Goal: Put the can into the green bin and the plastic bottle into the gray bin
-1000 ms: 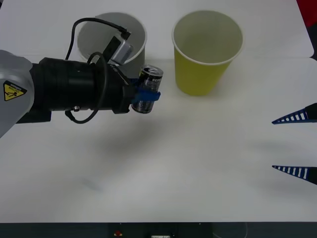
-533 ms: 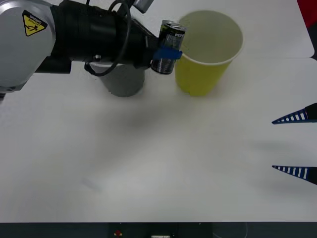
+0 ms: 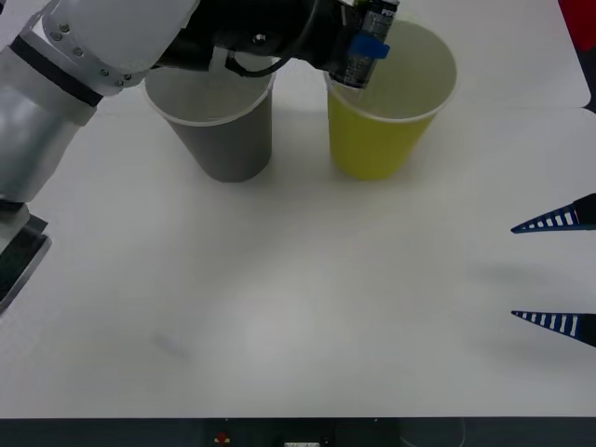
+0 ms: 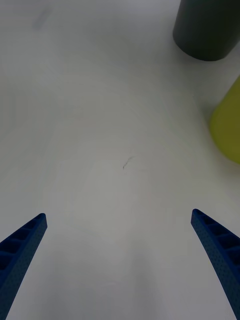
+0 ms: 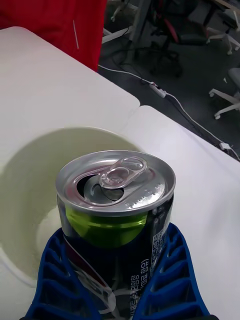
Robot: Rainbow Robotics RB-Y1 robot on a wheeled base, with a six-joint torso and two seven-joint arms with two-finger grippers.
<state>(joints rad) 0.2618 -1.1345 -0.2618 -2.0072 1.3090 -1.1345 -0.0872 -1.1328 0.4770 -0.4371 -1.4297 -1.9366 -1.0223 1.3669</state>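
Front view is showing the left gripper (image 3: 365,47) clamping the can (image 3: 366,42) over the green bin (image 3: 386,140) beside the gray bin (image 3: 228,140) near the table's (image 3: 298,307) far edge, right wrist view is showing the right gripper (image 4: 120,260) hanging spread above bare table, and left wrist view is showing the can's opened top above the bin's mouth.

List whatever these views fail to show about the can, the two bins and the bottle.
- Inside of the large gray cup-shaped bin: front view, covered by the left arm.
- Silver pull-tab drink can: its base is cut off by the left wrist view's edge, its sides wrapped by the left gripper.
- Yellow-green cup-shaped bin: part of its floor hidden by the can, both views.
- Plastic bottle: cannot be made out anywhere.
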